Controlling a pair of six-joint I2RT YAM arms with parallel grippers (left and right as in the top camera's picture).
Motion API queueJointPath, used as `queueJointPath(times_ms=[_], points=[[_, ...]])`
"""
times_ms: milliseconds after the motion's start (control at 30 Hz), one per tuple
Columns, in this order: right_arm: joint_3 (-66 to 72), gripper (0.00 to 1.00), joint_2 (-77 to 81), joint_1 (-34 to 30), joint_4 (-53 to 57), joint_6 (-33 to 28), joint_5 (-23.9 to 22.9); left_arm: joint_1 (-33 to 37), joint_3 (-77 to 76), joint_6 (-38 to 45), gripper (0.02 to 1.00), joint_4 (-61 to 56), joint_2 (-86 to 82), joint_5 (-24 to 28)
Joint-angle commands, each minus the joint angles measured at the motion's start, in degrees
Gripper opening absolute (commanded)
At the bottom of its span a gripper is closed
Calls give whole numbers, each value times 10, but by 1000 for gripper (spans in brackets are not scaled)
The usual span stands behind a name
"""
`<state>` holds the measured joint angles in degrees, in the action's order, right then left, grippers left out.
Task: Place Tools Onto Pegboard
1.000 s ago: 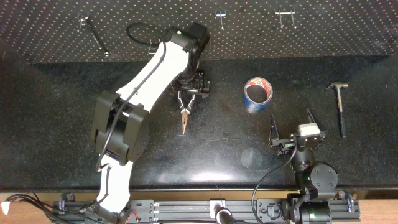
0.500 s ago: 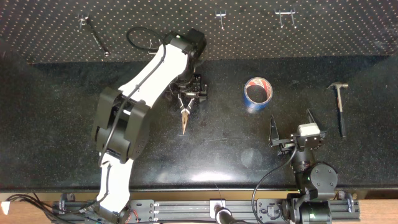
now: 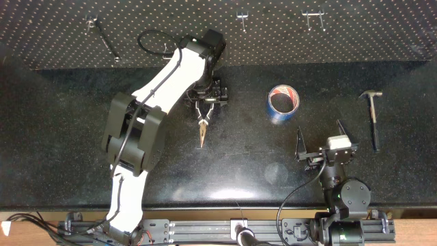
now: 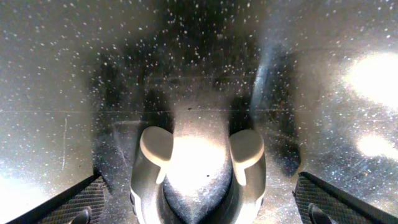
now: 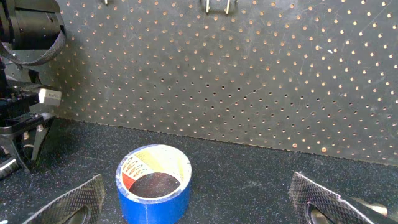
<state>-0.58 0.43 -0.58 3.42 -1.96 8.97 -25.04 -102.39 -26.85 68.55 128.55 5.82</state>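
Note:
Needle-nose pliers (image 3: 203,127) lie on the black table, tip pointing toward the front edge. My left gripper (image 3: 207,100) hangs low over their handles, open; in the left wrist view the two pale handle ends (image 4: 156,149) sit between my widely spread fingers (image 4: 81,200), untouched, with the left gripper (image 4: 200,199) straddling them. A wrench (image 3: 106,39) hangs on the pegboard (image 3: 287,41) at the upper left. My right gripper (image 3: 321,140) rests open near the front right, facing a blue tape roll (image 5: 154,183); the right gripper (image 5: 199,208) holds nothing.
The tape roll (image 3: 283,102) stands right of centre and a hammer (image 3: 373,116) lies at the far right. Bare metal hooks (image 3: 242,19) (image 3: 313,18) stick out of the pegboard. The left arm's gripper (image 5: 25,124) shows off to the side in the right wrist view.
The left arm has shifted slightly toward the pegboard, its gripper staying over the pliers' handles. The pliers and the right arm have not moved.

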Motion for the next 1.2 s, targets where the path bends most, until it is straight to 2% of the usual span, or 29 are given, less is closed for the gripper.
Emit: queueJointPath(times_ms=[33,67,167,200,233,333,400,433,467,767,833,900,967,1200], points=[[3,976,-4,3,0,5,1,3,6,-4,855,-1,21,4],[3,974,-4,3,0,4,1,3,6,-3,812,-1,21,4],[3,976,-4,3,0,5,1,3,6,-3,803,-1,21,4],[3,976,-4,3,0,4,1,3,6,-3,741,-1,21,4],[3,976,-4,3,0,5,1,3,6,-3,724,-1,21,4],[3,976,-4,3,0,5,1,3,6,-3,713,-1,21,4],[3,976,-4,3,0,5,1,3,6,-3,601,-1,21,4],[3,976,-4,3,0,5,1,3,6,-3,452,-1,21,4],[3,976,-4,3,0,4,1,3,6,-3,367,-1,21,4],[3,976,-4,3,0,5,1,3,6,-3,340,-5,21,4],[3,976,-4,3,0,4,1,3,6,-3,121,-5,21,4],[3,976,-4,3,0,5,1,3,6,-3,106,-5,21,4],[3,974,-4,3,0,4,1,3,6,-3,29,-5,21,4],[3,976,-4,3,0,5,1,3,6,-3,29,-5,12,4]])
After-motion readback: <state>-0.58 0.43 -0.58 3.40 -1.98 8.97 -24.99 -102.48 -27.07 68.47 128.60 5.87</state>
